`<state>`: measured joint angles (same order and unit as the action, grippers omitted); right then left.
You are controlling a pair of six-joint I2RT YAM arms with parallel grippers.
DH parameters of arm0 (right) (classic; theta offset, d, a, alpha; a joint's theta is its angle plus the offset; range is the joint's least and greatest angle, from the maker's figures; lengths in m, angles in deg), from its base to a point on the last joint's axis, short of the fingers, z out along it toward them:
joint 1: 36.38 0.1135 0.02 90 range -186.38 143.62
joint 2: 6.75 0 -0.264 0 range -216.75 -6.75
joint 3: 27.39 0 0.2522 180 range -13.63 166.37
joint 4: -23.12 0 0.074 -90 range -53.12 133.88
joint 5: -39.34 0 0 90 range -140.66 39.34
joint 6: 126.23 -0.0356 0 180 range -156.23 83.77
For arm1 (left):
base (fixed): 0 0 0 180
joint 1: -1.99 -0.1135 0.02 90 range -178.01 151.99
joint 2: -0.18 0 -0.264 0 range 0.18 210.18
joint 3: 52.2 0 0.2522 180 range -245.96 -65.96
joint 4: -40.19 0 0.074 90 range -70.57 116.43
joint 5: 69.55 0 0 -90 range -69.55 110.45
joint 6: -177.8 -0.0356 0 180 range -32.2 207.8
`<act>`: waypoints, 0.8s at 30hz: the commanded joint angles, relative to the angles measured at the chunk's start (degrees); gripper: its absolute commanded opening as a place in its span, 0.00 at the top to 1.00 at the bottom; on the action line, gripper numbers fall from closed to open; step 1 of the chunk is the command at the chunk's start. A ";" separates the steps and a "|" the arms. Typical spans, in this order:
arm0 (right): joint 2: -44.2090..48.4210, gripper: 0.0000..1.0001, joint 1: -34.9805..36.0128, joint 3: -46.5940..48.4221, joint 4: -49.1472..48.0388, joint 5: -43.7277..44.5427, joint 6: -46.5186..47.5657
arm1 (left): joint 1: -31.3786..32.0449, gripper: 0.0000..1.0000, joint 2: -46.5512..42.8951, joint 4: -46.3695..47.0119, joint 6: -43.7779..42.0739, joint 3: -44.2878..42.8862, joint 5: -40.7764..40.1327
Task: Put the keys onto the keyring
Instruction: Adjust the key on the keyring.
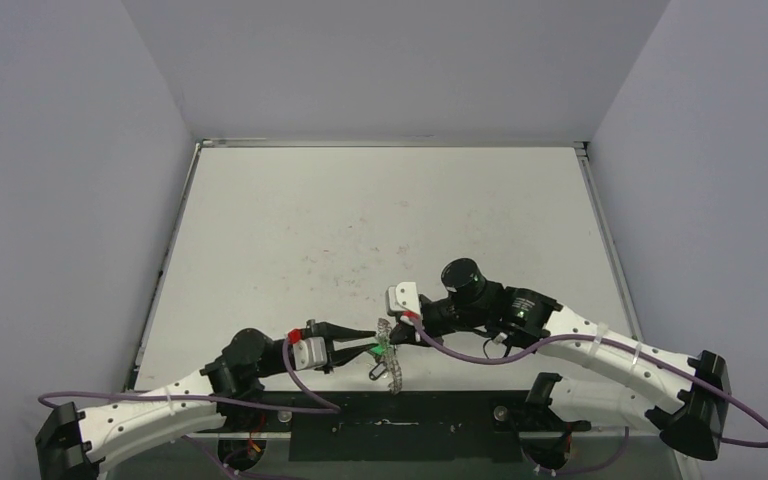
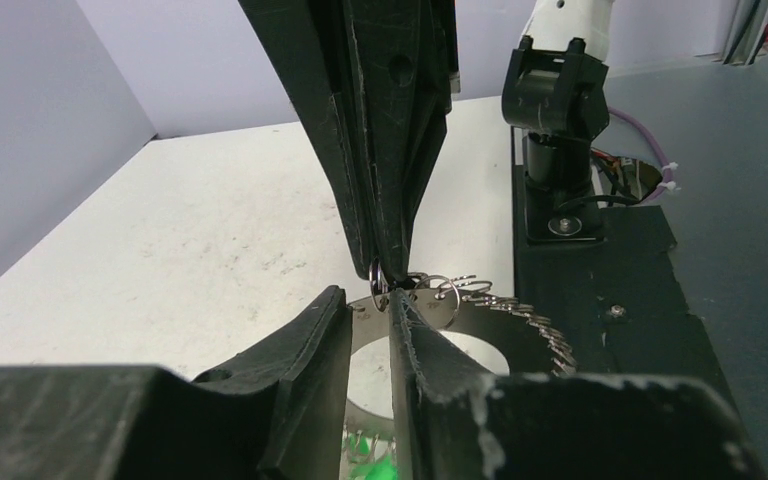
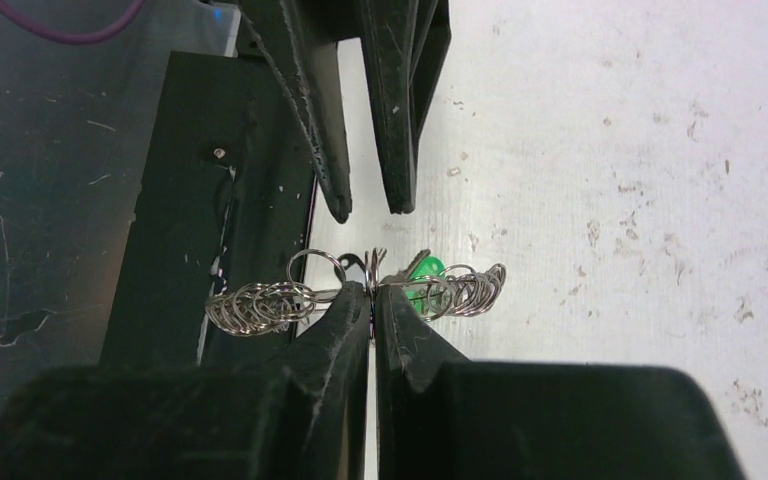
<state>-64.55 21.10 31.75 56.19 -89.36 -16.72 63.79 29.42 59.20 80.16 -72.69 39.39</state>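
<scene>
The keyring (image 1: 392, 365) hangs above the table's near edge between both grippers, a flat metal hoop (image 2: 520, 325) with small split rings along its rim (image 3: 260, 305). My right gripper (image 3: 372, 290) is shut on that rim, and in the left wrist view it (image 2: 385, 270) comes down from above, pinching a small ring. My left gripper (image 2: 367, 300) faces the hoop with its fingers (image 3: 400, 180) parted and nothing pinched between them. One of the keys, the one with the green head (image 3: 425, 270), dangles from the hoop (image 1: 374, 349).
A black base plate (image 1: 390, 425) runs along the table's near edge under the hoop. The right arm's base mount (image 2: 560, 130) stands on it. Purple cables (image 1: 460, 355) loop off both arms. Grey walls close the table's sides and back.
</scene>
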 commanded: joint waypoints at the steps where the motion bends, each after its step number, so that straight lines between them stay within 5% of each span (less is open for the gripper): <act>1: -2.84 1.00 0.27 8.74 8.33 4.10 -2.01 | 0.17 0.80 -3.26 -8.67 -2.32 -4.96 -3.07; 12: -19.95 1.00 0.39 25.88 25.45 5.57 -7.03 | 0.14 0.72 -4.04 -23.10 -5.67 -10.86 -6.67; 24: -21.93 1.00 1.83 28.82 26.48 4.92 -8.00 | 0.16 0.70 3.01 -26.06 -6.91 -14.06 -7.94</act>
<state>-87.37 22.12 57.65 83.44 -83.90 -23.71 63.79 30.77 33.17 74.50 -83.29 32.42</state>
